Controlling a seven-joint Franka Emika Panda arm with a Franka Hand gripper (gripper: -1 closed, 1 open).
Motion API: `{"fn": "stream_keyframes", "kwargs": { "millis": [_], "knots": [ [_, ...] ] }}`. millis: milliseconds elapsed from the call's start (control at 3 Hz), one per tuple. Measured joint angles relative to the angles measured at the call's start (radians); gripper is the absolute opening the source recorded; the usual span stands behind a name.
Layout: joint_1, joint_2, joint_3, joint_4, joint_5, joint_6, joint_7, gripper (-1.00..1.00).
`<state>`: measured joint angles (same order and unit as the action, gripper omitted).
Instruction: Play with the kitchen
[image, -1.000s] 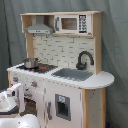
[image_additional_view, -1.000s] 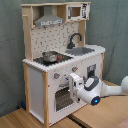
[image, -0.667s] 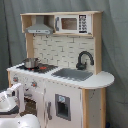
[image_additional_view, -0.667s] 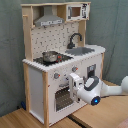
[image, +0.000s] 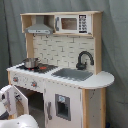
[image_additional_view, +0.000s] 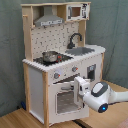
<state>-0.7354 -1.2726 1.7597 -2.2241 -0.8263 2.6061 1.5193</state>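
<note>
The gripper and oven door moved over the last second. Kitchen (image_additional_view: 57, 60) upright at centre; gripper (image_additional_view: 80, 86) at its oven door (image_additional_view: 64, 99). Finger state: cannot tell. Likely pulling.

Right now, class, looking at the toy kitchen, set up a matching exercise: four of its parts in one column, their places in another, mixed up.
Parts:
1. pot
2. faucet
3. microwave
4. hood

Places:
A. top shelf, beside the hood
B. on the black hob
C. above the hob
D. behind the grey sink

Pairs: 1-B, 2-D, 3-A, 4-C
</note>
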Motion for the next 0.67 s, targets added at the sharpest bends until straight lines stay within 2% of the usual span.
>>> {"fn": "stream_keyframes", "kwargs": {
  "millis": [333, 667],
  "knots": [
    [0.043, 0.000, 0.009, 0.016, 0.081, -0.040, -0.047, -1.00],
    [0.058, 0.000, 0.021, 0.046, 0.148, -0.088, -0.094, -1.00]
  ]
}}
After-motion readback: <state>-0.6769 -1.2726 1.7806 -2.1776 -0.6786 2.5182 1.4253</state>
